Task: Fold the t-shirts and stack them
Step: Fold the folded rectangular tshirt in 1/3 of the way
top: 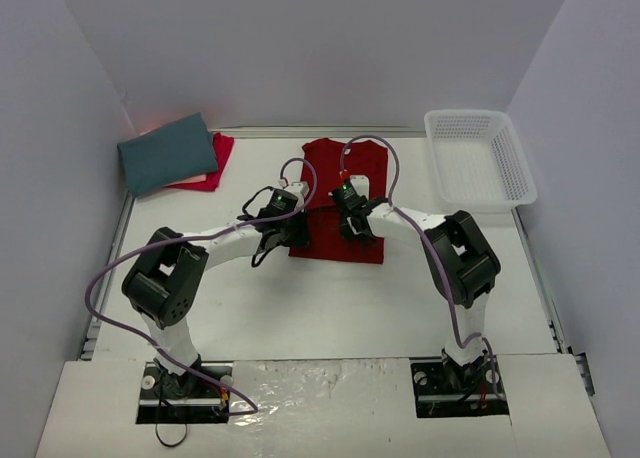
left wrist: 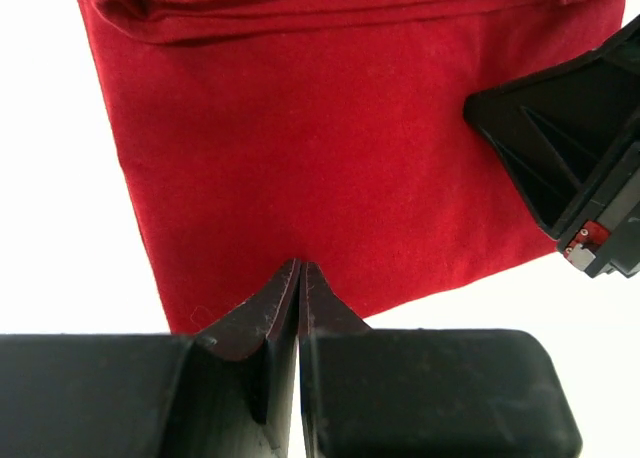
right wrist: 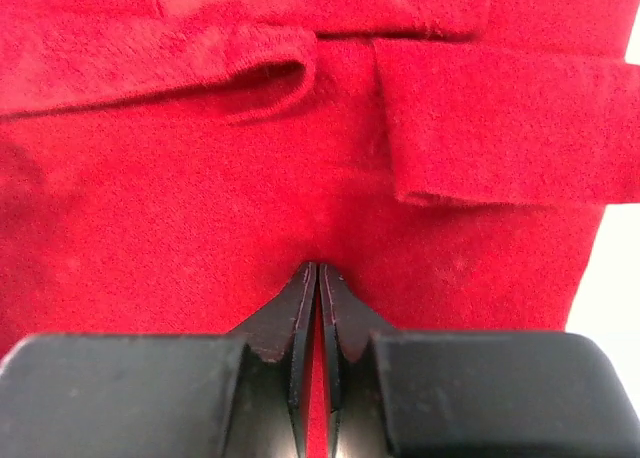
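Observation:
The deep red t-shirt (top: pixel 335 193) lies part-folded mid-table, its sleeves turned in. My left gripper (top: pixel 271 240) is at its near left corner. In the left wrist view its jaws (left wrist: pixel 300 266) are shut, with the tips just inside the near hem of the red cloth (left wrist: pixel 330 158). My right gripper (top: pixel 362 234) is at the near right part, shut (right wrist: pixel 318 268), and red cloth (right wrist: pixel 200 208) shows in the slit between its fingers. A folded slate-teal t-shirt (top: pixel 167 153) rests on a pinkish-red one (top: pixel 218 160) at the far left.
A white mesh basket (top: pixel 478 158) stands at the far right with nothing in it. White walls close in the table on three sides. The right gripper's black body (left wrist: pixel 570 158) shows at the right of the left wrist view, close beside my left fingers.

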`<control>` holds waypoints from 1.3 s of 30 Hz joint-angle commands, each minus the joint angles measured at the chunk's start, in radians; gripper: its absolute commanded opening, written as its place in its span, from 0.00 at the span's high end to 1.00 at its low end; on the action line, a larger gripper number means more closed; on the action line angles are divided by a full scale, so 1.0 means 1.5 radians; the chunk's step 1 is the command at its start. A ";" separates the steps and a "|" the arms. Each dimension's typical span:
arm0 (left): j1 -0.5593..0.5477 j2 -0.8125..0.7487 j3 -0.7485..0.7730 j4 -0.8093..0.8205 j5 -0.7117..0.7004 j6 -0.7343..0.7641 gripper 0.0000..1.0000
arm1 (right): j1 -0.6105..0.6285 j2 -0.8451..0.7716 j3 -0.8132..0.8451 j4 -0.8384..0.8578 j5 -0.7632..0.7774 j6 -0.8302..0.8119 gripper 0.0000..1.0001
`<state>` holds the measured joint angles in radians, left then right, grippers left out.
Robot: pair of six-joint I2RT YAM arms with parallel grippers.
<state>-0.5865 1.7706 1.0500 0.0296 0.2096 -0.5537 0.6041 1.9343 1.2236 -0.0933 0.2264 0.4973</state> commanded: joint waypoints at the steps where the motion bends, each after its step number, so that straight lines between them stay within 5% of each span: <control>1: -0.003 -0.019 -0.002 0.021 -0.033 -0.006 0.98 | 0.004 0.011 0.035 0.002 0.014 0.009 0.98; 39: -0.009 0.023 0.015 0.014 -0.030 0.009 0.98 | -0.036 0.113 0.199 0.003 0.083 -0.034 0.99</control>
<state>-0.5949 1.8095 1.0500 0.0360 0.1745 -0.5526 0.5613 2.0930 1.4673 -0.0784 0.3077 0.4686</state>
